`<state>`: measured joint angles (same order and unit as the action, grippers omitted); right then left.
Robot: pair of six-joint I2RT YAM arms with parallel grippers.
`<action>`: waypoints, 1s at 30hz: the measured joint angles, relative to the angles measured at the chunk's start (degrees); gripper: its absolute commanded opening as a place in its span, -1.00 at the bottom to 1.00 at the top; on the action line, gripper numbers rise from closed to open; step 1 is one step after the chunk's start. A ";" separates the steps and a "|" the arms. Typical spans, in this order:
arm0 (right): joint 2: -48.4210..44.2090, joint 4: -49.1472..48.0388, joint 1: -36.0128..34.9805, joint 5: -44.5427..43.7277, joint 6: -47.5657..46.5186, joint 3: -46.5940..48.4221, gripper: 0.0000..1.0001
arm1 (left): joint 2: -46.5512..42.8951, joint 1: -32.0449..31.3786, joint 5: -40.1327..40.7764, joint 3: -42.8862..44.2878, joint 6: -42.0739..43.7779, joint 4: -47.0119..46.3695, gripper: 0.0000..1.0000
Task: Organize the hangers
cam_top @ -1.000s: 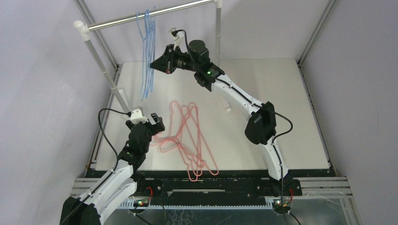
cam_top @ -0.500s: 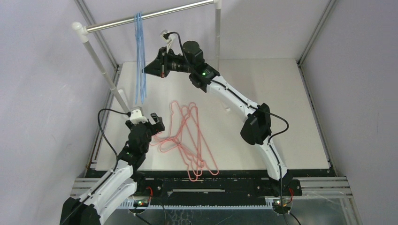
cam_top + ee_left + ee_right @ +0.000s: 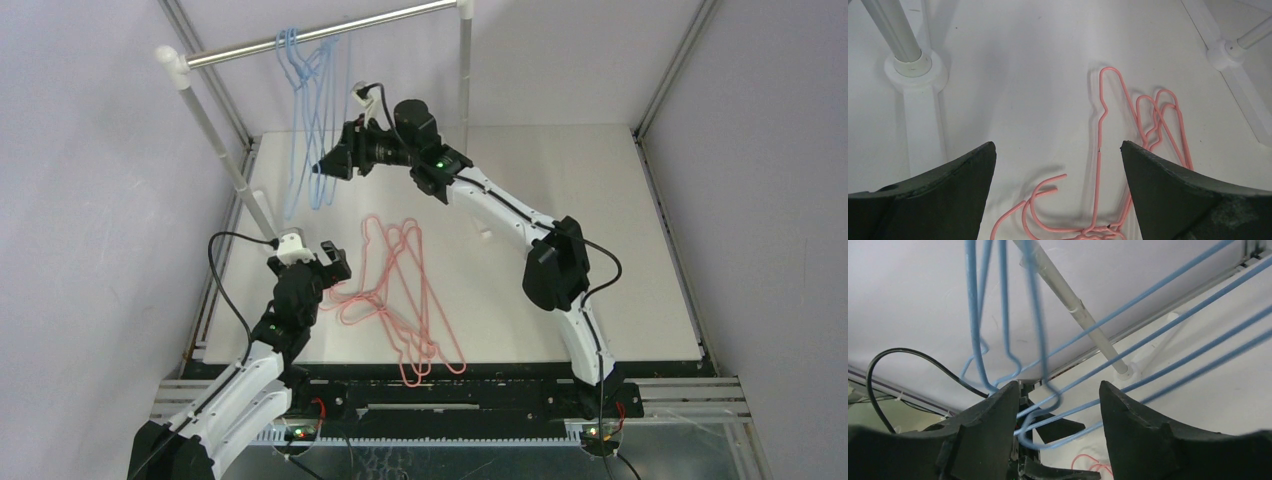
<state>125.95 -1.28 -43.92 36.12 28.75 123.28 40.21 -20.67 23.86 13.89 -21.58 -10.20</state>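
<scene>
You had a white counter (image 3: 620, 240) with a tangle of pink hangers (image 3: 408, 296) lying flat on its near-left part. They overlapped each other, and their hooks pointed different ways. Two white feet also stood on it, a left post base (image 3: 913, 71) and a right post base (image 3: 1228, 52).

The fingers (image 3: 983, 440) of the right gripper (image 3: 1058, 405) are matt black and faintly grainy. Between them the blue hangers (image 3: 971, 300) are thin, smooth coated wire, as are the pink hangers (image 3: 400, 300) below the left gripper (image 3: 1058, 170). Above, the rail (image 3: 320, 32) is bright polished metal and its posts (image 3: 215, 140) are glossy white plastic.
</scene>
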 measured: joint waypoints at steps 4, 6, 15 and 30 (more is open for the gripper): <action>-4.44 -0.50 1.16 -0.52 -0.24 -5.40 0.58 | 0.02 0.00 -0.07 -0.09 0.00 -0.28 0.99; -7.02 -0.70 1.75 -0.57 -0.28 -8.96 0.60 | 0.07 0.00 -0.17 -0.24 0.00 -0.90 0.99; -16.90 -2.80 5.49 -0.04 -0.15 -23.85 0.65 | -0.66 -0.20 -1.86 -1.18 0.02 -1.70 0.99; -35.06 -4.79 13.90 -1.40 -1.97 -42.82 0.65 | 5.14 -25.49 3.48 11.54 2.27 7.93 0.99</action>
<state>90.89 -6.07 -30.02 34.72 26.79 80.47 45.34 -46.15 27.33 25.43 -19.31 -2.26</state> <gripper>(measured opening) 0.823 0.994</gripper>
